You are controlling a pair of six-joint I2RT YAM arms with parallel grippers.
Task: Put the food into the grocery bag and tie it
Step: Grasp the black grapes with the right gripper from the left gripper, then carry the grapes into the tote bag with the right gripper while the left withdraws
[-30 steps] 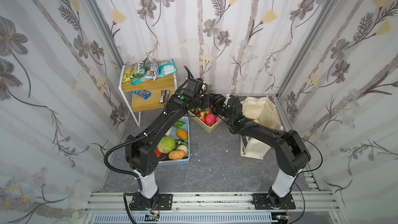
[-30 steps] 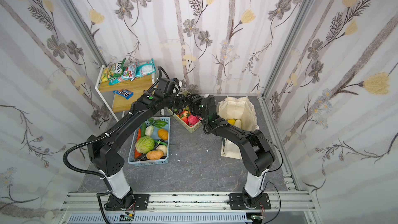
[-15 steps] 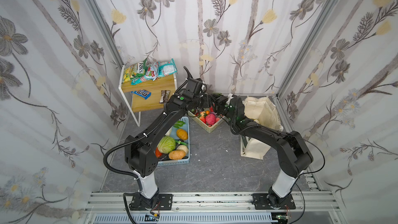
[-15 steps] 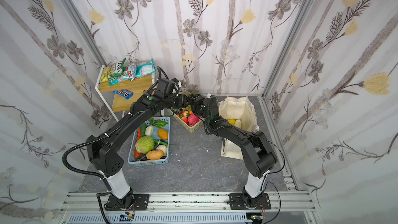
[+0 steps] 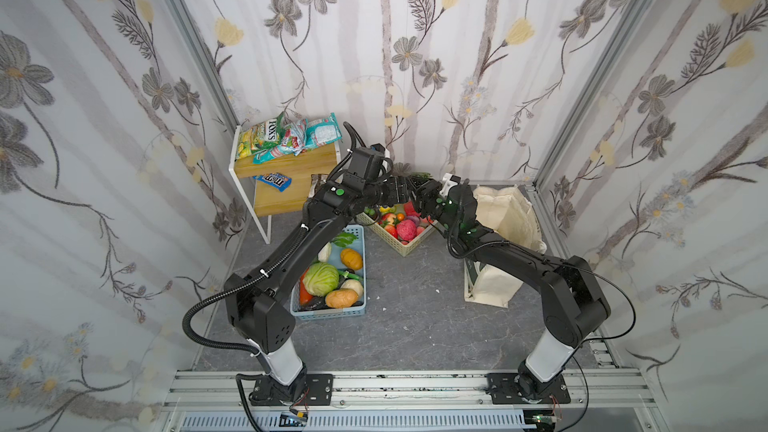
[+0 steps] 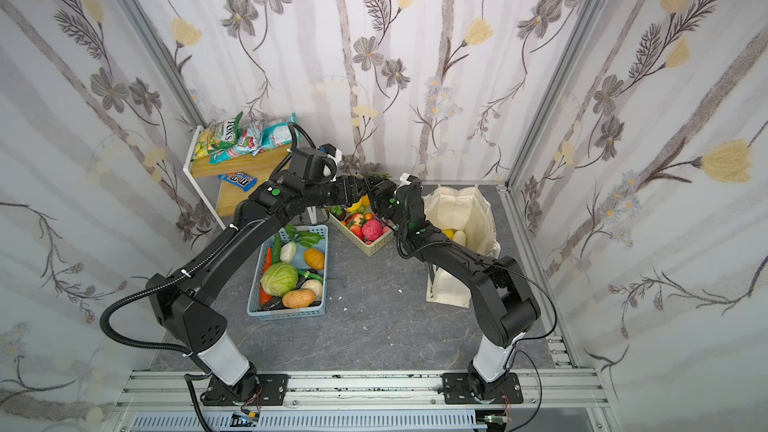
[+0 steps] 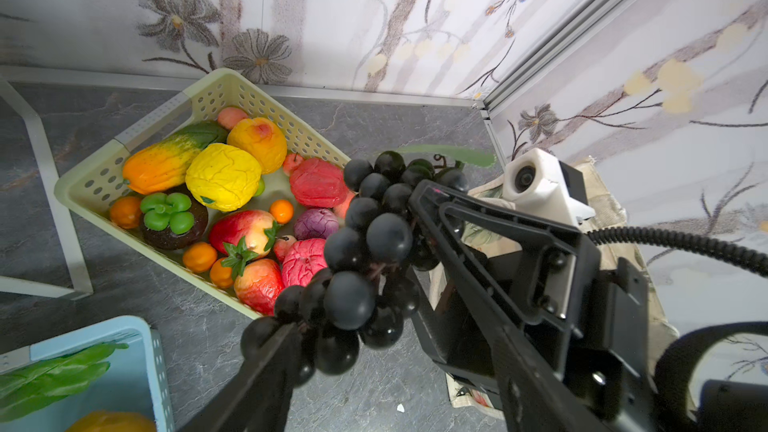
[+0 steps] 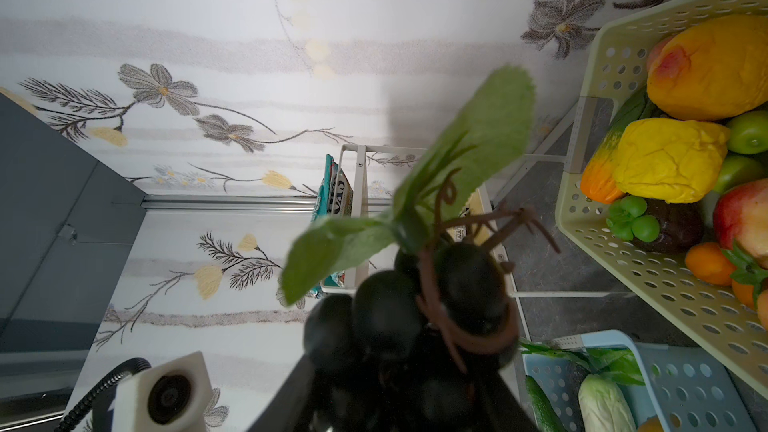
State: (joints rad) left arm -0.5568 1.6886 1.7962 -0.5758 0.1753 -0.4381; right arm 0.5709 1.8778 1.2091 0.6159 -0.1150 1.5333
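Note:
A dark grape bunch (image 7: 361,243) with green leaves hangs over the beige lattice basket (image 7: 166,110), between both grippers. My right gripper (image 8: 403,367) is shut on the bunch (image 8: 415,317) near its stem; one of its fingers (image 7: 478,218) shows in the left wrist view. My left gripper (image 7: 374,338) stands open around the bunch's lower grapes. In both top views the two grippers (image 5: 405,193) (image 5: 424,199) meet nose to nose. The cream grocery bag (image 5: 511,218) stands open just to the right, with yellow fruit (image 6: 446,233) inside. More toy fruit fills the beige basket.
A light blue basket (image 5: 328,313) of vegetables sits to the front left of the beige basket (image 5: 409,249). A white-framed wooden shelf (image 5: 286,164) in the back left corner carries snack packets, among them the FOX'S packet (image 5: 259,141). Walls close in on three sides.
My left gripper's jaws have opened wide around the grapes while the right gripper's jaws have closed on the bunch. Both arms have stayed almost where they were.

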